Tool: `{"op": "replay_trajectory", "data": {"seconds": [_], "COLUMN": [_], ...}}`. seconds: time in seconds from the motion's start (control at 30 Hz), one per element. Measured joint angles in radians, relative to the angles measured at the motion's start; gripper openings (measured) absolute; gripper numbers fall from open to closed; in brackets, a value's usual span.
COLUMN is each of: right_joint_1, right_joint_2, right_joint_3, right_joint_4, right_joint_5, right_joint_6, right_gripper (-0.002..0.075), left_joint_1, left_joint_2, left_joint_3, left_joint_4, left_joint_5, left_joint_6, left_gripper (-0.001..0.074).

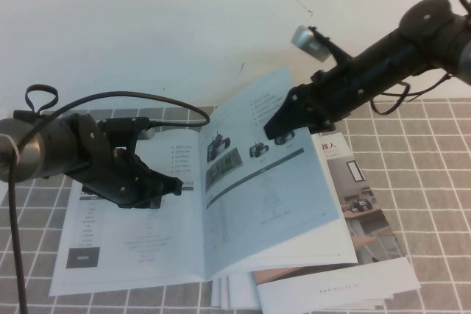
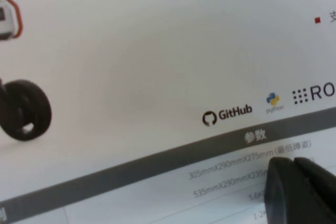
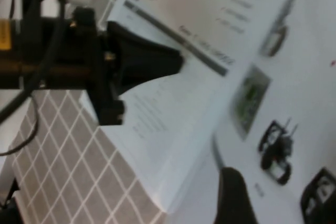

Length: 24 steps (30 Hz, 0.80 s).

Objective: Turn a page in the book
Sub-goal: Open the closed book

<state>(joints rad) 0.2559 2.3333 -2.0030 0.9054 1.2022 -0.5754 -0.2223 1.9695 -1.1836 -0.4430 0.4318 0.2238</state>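
- At 2 o'clock over the book [image 1: 147,233], right gripper [image 1: 280,127] touches the raised page [image 1: 272,196]; grip state: open.
- At 9 o'clock, left gripper [image 1: 173,186] presses the left leaf, fingers together, holding nothing.

The left arm reaches in low from the left, and the left gripper [image 1: 163,185] rests over the left half of the book [image 1: 199,204], its dark fingers [image 2: 299,187] drawn together and pressed down on the paper beside the spine. The right arm slants down from the upper right, and the right gripper [image 1: 283,124] sits at the far edge of the book's right half, where its open tips meet the sheet.
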Motion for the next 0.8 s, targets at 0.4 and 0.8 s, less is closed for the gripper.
{"op": "replay_trajectory", "data": {"seconds": [0.4, 0.8], "right_joint_1": [0.089, 0.106], "right_joint_2": [-0.035, -0.064], "right_joint_3": [0.000, -0.001], "right_joint_4": [0.082, 0.096], "right_joint_5": [0.003, 0.006], "right_joint_6": [-0.022, -0.022], "right_gripper": [0.0407, 0.0407], "left_joint_1": [0.000, -0.024], "left_joint_2": [-0.004, -0.215], "left_joint_3": [0.000, 0.009], "left_joint_4": [-0.003, -0.002], "left_joint_5": [0.000, 0.080], "left_joint_6": [0.025, 0.056], "left_gripper": [-0.0004, -0.0004]}}
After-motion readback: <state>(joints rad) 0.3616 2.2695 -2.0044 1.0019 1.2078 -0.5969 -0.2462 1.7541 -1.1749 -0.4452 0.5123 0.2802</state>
